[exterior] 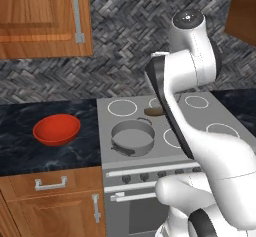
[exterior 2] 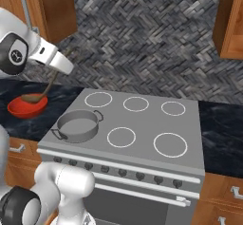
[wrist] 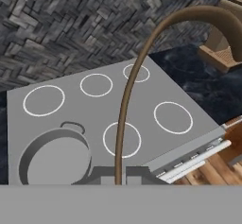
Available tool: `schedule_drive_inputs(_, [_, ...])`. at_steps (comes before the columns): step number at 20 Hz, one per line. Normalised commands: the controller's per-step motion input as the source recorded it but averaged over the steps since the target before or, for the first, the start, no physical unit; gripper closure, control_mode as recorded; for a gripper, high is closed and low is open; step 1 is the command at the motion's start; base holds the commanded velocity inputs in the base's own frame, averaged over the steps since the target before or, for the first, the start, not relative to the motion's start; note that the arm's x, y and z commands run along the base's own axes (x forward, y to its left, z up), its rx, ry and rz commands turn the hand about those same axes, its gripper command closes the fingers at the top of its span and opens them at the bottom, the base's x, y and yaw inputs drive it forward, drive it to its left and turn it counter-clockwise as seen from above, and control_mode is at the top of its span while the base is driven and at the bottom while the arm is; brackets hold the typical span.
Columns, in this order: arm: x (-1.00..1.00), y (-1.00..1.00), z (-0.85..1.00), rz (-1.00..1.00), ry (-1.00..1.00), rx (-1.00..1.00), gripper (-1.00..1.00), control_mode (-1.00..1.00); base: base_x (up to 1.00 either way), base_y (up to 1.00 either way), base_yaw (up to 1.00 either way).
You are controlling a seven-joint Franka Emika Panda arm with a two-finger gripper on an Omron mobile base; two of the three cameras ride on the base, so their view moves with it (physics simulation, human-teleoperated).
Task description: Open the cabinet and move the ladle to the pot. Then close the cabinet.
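The hand (exterior 2: pixel 60 63) is clamped on the handle of the ladle (exterior 2: pixel 43 90), carrying it in the air. In the right base view the ladle hangs down from the hand with its bowl in front of the red bowl (exterior 2: pixel 27 107), left of the stove (exterior 2: pixel 142 124); in the hand view its brown handle curves up over the burners.

The step in hand looks like the carry from the cabinet (exterior 2: pixel 223 22) to the pot (exterior 2: pixel 78 125). The pot stands empty on the front left burner, so the next move calls for swinging the ladle's bowl over the pot's rim, lowering it inside and only then letting go.

Counted: one ladle, one pot, one red bowl on the dark tabletop (exterior: pixel 20 146), five bare burner rings.
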Motion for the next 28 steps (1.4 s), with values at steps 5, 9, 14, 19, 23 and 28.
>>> schedule_drive_inputs(5, [0.51,0.0,-0.2,0.0,-0.05,0.0,1.0,-1.0,0.0,0.0,0.0])
schedule_drive_inputs(9, [0.51,0.0,-0.38,0.0,-0.02,0.0,1.0,-1.0,0.0,0.0,0.0])
schedule_drive_inputs(14, [0.38,0.0,-0.51,0.02,-0.03,0.0,1.0,-1.0,0.0,0.0,0.0])
schedule_drive_inputs(19, [0.4,0.0,-0.59,0.02,-0.02,0.0,1.0,-1.0,0.0,0.0,0.0])
schedule_drive_inputs(23, [0.44,0.0,-0.57,0.02,-0.01,0.0,1.0,-1.0,0.0,0.0,0.0])
schedule_drive_inputs(28, [0.43,0.0,-0.49,0.01,-0.02,0.0,1.0,-1.0,0.0,0.0,0.0])
